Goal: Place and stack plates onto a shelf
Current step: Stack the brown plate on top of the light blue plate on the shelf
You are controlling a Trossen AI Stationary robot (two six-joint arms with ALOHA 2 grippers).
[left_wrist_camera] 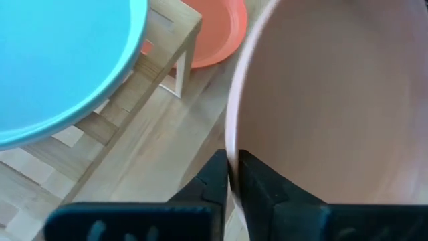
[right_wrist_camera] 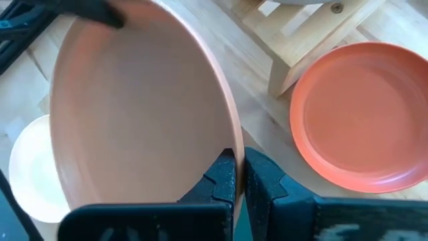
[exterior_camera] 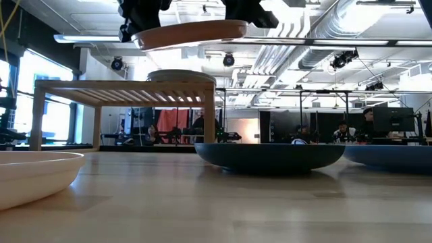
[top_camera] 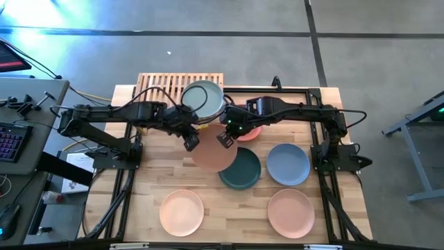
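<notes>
Both grippers hold a tan plate (top_camera: 214, 155) level in the air, higher than the shelf top in the low view (exterior_camera: 196, 32). My left gripper (top_camera: 191, 142) is shut at its left rim, and my right gripper (top_camera: 225, 139) is shut at its far rim. The light-wood slatted shelf (top_camera: 165, 85) stands at the far edge and carries a pale green plate (top_camera: 203, 99). Next to the shelf, a terracotta plate (right_wrist_camera: 361, 114) lies flat on the table. My left gripper (left_wrist_camera: 232, 161) pinches the tan plate's rim (left_wrist_camera: 234, 134) between its two fingers, one on the inner side and one on the outer. It comes from the table's left, and the plate is lifted clear. My right gripper (right_wrist_camera: 239, 157) pinches the tan plate's rim (right_wrist_camera: 234, 130) the same way, one finger inside and one outside. It comes from the far right, and the plate is level.
A dark teal plate (top_camera: 241, 170) lies partly under the held plate, with a light blue plate (top_camera: 288, 164) to its right. A peach plate (top_camera: 182, 212) and a pink plate (top_camera: 291, 212) lie near the front edge. The shelf's left half (top_camera: 156, 87) is bare slats.
</notes>
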